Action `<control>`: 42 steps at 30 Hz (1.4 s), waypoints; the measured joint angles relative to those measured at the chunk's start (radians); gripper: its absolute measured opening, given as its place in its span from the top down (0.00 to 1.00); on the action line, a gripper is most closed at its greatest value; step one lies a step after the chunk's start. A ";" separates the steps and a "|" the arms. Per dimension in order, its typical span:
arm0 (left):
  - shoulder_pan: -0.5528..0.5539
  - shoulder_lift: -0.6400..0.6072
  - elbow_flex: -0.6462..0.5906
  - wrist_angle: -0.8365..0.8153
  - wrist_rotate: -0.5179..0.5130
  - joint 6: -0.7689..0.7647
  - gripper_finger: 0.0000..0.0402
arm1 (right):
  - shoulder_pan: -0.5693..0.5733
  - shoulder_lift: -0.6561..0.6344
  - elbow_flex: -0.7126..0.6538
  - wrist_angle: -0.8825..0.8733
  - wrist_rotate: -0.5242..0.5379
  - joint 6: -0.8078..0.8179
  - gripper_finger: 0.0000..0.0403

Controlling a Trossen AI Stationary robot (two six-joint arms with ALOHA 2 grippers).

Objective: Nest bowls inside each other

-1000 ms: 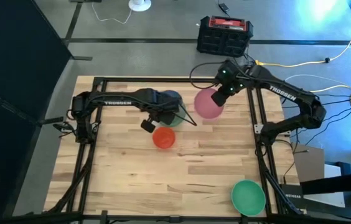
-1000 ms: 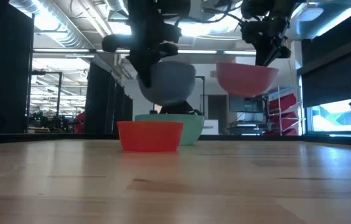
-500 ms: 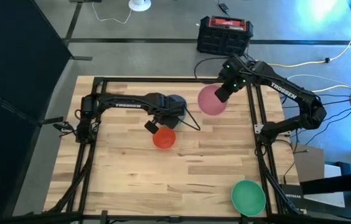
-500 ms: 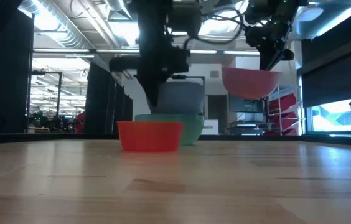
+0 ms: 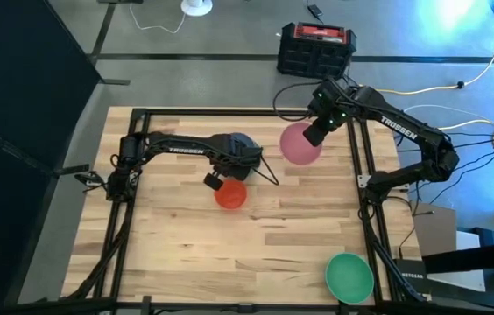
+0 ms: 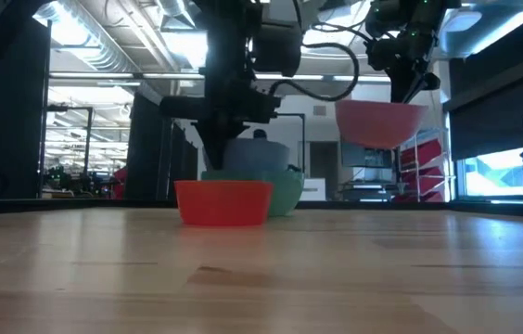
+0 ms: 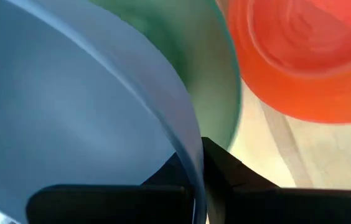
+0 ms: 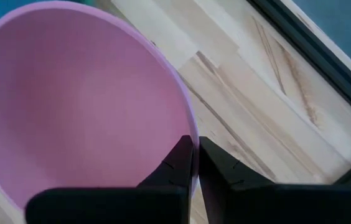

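From above, the left end effector (image 5: 232, 163) is seen clamped on the rim of the blue-grey bowl (image 5: 243, 143), just beside the orange-red bowl (image 5: 231, 194) on the worktop (image 5: 229, 254). The pink bowl (image 5: 296, 147) is gripped at its rim by the right end effector (image 5: 309, 136). A green bowl (image 5: 349, 276) lies well apart, near the worktop's corner.

In the low view, the blue-grey bowl (image 6: 258, 156) is set in a second green bowl (image 6: 285, 192) behind the orange-red bowl (image 6: 223, 202); the pink bowl (image 6: 379, 123) is held in the air.

In the left wrist view, the blue-grey rim (image 7: 163, 118) is pinched between closed fingers (image 7: 225, 177).

In the right wrist view, the pink rim (image 8: 185, 118) is pinched likewise.
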 joint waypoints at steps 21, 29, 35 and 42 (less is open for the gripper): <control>-0.005 0.000 0.001 0.033 0.001 -0.126 0.72 | 0.001 0.000 0.000 0.001 -0.017 -0.007 1.00; -0.005 0.000 0.013 0.019 -0.005 -0.183 0.65 | 0.001 0.000 0.000 0.002 -0.031 -0.010 1.00; -0.006 -0.017 0.105 -0.119 -0.007 -0.280 0.61 | 0.001 0.000 0.000 0.010 -0.045 -0.007 1.00; -0.016 -0.186 0.107 -0.203 -0.010 -0.437 0.58 | 0.019 0.002 0.000 0.067 -0.117 0.053 1.00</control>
